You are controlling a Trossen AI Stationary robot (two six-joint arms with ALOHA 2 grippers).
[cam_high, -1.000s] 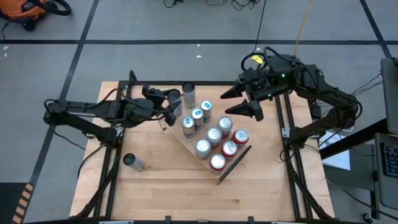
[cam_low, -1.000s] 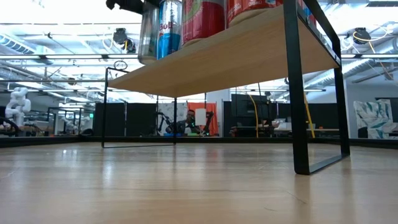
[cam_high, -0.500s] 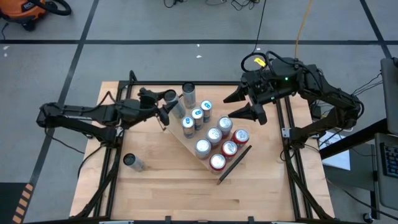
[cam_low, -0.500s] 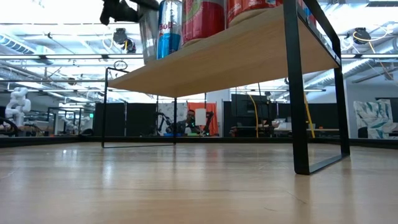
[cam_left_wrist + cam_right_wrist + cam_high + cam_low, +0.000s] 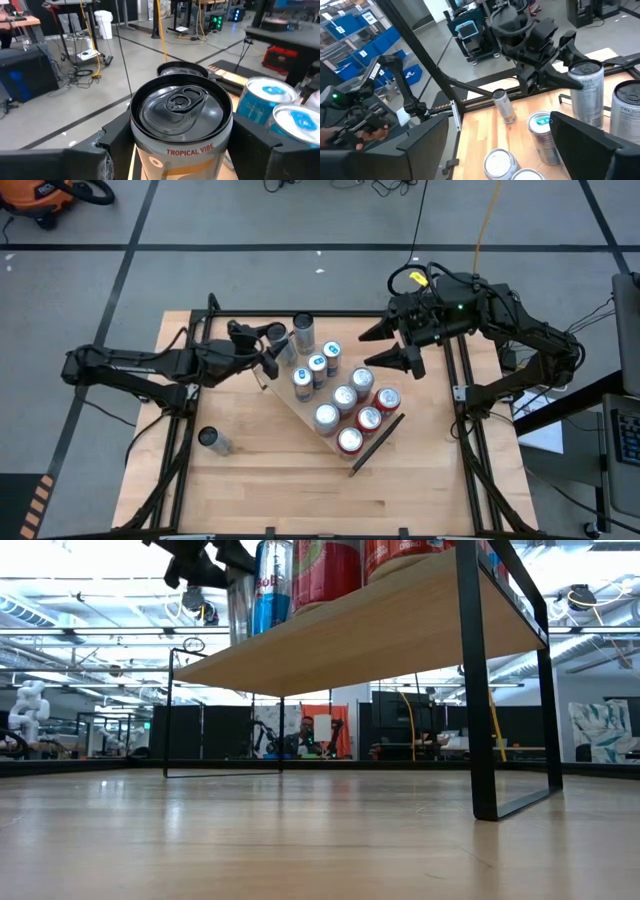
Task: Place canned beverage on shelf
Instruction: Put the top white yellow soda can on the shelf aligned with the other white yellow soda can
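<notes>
Left gripper (image 5: 268,352) is right at the shelf's (image 5: 300,415) far-left corner, and its jaws are clamped either side of a can (image 5: 181,131), lid up. The wrist view puts that can squarely between the two fingers (image 5: 117,145), its long axis upright, with the label reading TROPICAL VIBE. From above, the held can (image 5: 277,340) sits just beside the row of blue-topped cans (image 5: 317,366), at the board's edge. The low view shows its base roughly level with the shelf top, but I can't tell whether it's touching the wood or hanging just clear.

So the relation that matters: the open spot on the shelf lies just ahead of the left jaws, toward the standing cans, and that arm is plainly the nearer one. I'd judge a short set-down and release is what's left here.

Right gripper (image 5: 392,345) hovers over the far-right side of the shelf, jaws spread wide, holding nothing. One more can (image 5: 209,439) stands alone on the surface (image 5: 260,500), well apart from the shelf.
</notes>
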